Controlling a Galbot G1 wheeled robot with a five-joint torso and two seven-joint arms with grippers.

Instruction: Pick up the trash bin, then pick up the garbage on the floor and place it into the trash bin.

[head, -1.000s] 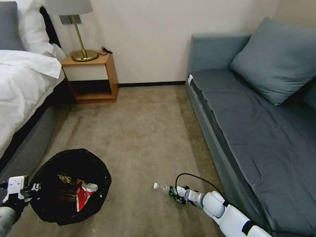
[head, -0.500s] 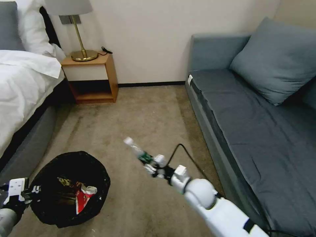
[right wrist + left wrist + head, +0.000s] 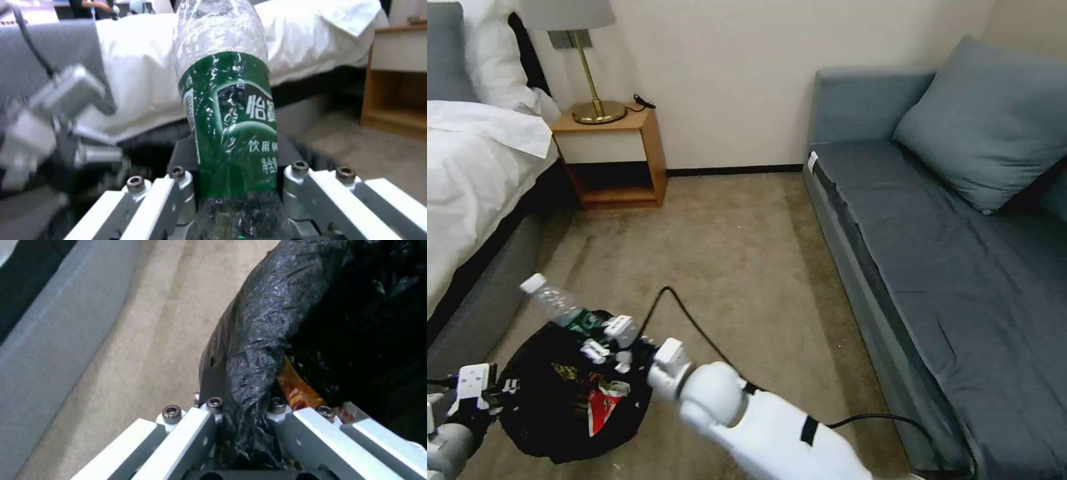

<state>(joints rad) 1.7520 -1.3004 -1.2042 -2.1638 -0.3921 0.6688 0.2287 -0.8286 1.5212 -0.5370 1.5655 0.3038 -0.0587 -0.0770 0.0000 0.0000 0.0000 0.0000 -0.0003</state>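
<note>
Head view: the right gripper [image 3: 602, 340] holds a clear plastic bottle [image 3: 550, 301] over the trash bin [image 3: 570, 387], cap angled outward past the rim toward the bed [image 3: 467, 173]. Left wrist view: the left gripper [image 3: 242, 413] pinches the bin's black-bagged rim. Right wrist view: jaws clamp the bottle's green-labelled base. Released at this tilt, the bottle could tip over the rim onto the carpet [image 3: 727, 267].
</note>
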